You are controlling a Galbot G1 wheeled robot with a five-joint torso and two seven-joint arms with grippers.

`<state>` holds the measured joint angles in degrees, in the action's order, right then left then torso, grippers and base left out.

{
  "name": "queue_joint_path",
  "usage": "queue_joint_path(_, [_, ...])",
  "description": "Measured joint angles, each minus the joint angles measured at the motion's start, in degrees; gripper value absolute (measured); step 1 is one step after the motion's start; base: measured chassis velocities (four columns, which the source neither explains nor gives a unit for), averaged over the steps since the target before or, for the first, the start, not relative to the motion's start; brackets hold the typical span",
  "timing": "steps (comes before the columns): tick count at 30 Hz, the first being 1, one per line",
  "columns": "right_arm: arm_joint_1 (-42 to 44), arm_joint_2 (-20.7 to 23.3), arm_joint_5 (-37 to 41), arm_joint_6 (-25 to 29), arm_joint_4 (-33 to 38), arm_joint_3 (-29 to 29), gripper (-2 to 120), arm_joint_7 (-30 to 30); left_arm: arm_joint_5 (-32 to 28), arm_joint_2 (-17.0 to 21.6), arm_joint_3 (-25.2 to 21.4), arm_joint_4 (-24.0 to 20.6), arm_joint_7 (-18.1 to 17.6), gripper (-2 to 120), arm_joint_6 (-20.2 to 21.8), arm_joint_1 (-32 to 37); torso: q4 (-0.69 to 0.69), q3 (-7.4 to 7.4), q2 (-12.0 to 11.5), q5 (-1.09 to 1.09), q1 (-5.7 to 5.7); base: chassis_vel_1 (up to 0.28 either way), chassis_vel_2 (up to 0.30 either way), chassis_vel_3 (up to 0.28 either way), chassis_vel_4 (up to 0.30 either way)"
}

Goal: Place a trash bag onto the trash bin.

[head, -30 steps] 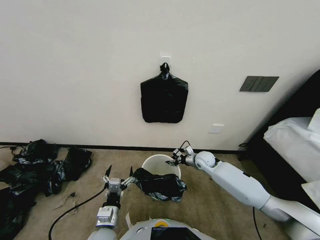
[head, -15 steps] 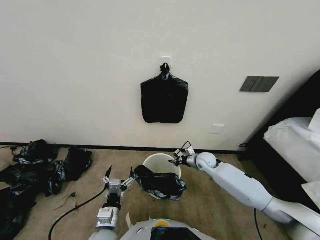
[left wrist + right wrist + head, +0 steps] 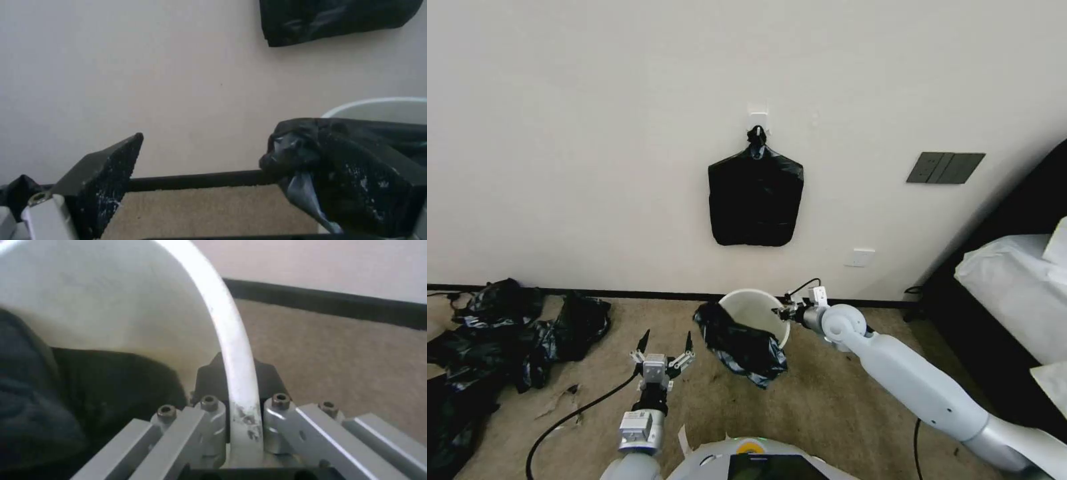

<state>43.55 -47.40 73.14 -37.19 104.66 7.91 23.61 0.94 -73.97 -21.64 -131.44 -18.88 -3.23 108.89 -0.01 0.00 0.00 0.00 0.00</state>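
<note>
The cream-white trash bin stands off the carpet near the wall, its opening tipped towards me. My right gripper is shut on its rim, one finger inside and one outside. The wrinkly black trash bag hangs over the bin's left and near rim and hides most of its side. It also lies dark inside the bin in the right wrist view. My left gripper is open low over the carpet, left of the bag and apart from it. In the left wrist view the bag bulges by one finger.
A heap of black bags covers the floor at the left. A flat black bundle hangs from a wall hook above the bin. A cable runs across the carpet beside my left arm. A white-covered bed stands at the right.
My right gripper has pulled the bin up and towards the wall, tipping it. The bag went with it, away from my left gripper, which stayed put.
</note>
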Motion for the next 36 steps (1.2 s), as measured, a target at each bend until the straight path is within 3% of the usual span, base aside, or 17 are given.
queue_joint_path(6, [4.3,-2.1,4.9,3.2,4.9,-3.7,3,13.1,-1.4,0.5,0.0,0.1,0.0,100,0.9,-1.3,0.01,0.00,0.0,0.00,0.00,0.000,0.000,0.000,0.000])
queue_joint_path(9, [5.9,-3.0,5.3,4.7,6.2,-4.8,3,16.5,-1.7,0.8,-0.1,0.2,0.0,100,1.1,-1.7,0.00,0.00,0.0,-0.02,0.00,0.000,0.000,0.000,0.000])
queue_joint_path(13, [14.6,-7.7,4.0,9.5,10.5,-10.2,3,25.3,-3.1,1.7,-0.6,0.3,0.0,100,1.6,-2.8,0.01,0.00,0.0,0.00,0.00,0.000,0.000,0.000,0.000])
queue_joint_path(19, [21.3,-11.9,-0.2,10.8,12.4,-14.4,3,26.0,-4.2,2.1,-0.9,0.4,0.0,100,1.9,-3.3,0.00,0.00,0.0,0.00,0.00,0.000,0.000,0.000,0.000])
queue_joint_path(23, [25.7,-17.1,-6.0,12.6,13.1,-16.0,3,25.9,-4.9,2.4,-0.9,0.5,0.0,100,2.6,-4.3,0.01,0.00,0.0,0.00,-0.01,0.000,0.000,0.000,0.000])
queue_joint_path(36, [30.9,-20.9,-15.5,13.3,13.1,-14.4,3,25.3,-5.1,2.3,-0.5,0.8,0.0,100,2.9,-4.7,0.01,0.00,0.0,0.00,-0.01,0.000,0.000,0.000,0.000])
